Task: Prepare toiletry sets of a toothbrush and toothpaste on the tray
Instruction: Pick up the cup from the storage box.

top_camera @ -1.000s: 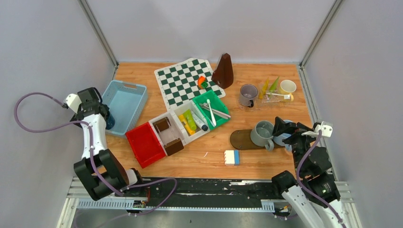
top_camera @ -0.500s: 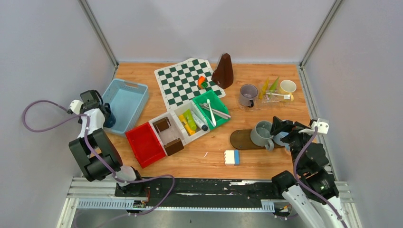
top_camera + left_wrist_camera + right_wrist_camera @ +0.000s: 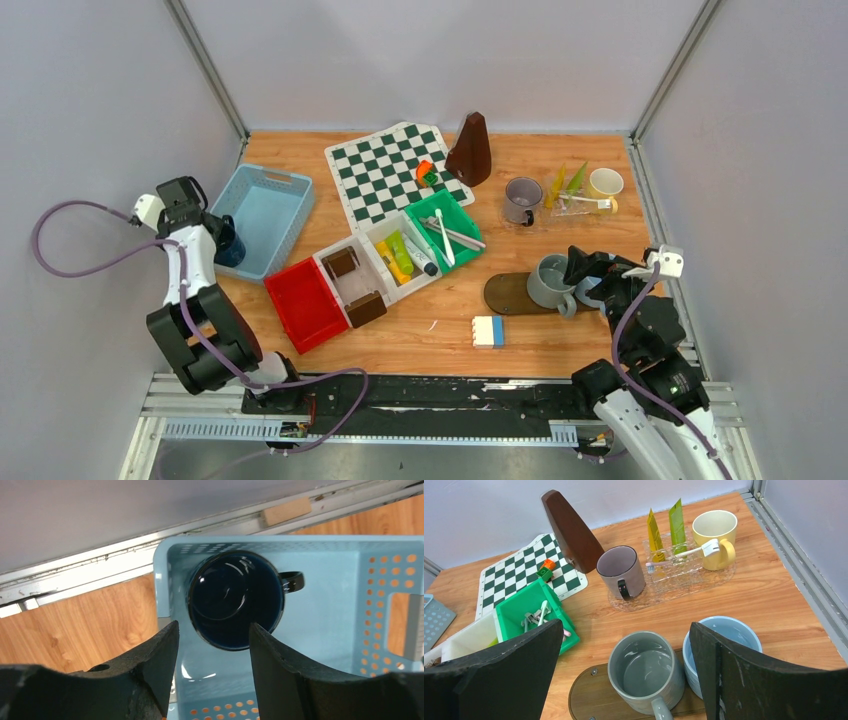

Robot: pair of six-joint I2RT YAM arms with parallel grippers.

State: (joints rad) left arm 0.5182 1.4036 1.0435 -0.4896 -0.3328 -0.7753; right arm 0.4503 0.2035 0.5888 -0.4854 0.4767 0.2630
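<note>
Both arms have shifted slightly: the left wrist has moved slightly toward the far side of the table and a little lower, and the right arm has edged in over the mugs on its side.

The left gripper (image 3: 212, 630) has its fingers spread apart and grasps nothing. The dark blue mug (image 3: 235, 597) stands upright with its mouth open to the wrist camera, just beyond the fingertips. It is at the near-left corner of the light blue basket (image 3: 330, 630), and appears to sit inside it. Its handle sticks out to the right in that view, clear of both fingers. The coming move likely turns on this: the mug lies straight ahead of the open fingers, so they can close on its wall with the handle left free. Only the left arm is near it.

The right gripper (image 3: 626, 630) is also spread wide and empty. It hangs over the grey-green mug (image 3: 646, 672), which stands on a brown board (image 3: 589, 695) and touches the light blue mug (image 3: 724, 645). Further back, a clear tray (image 3: 664, 592) carries a grey mug (image 3: 620, 570) and a pale yellow mug (image 3: 715, 537). Between them stand a yellow tube (image 3: 654, 530) and a green tube (image 3: 676, 522), with a toothbrush (image 3: 679, 555) lying across. The dark blue mug is well apart from this tray, on the opposite side of the surface.
</note>
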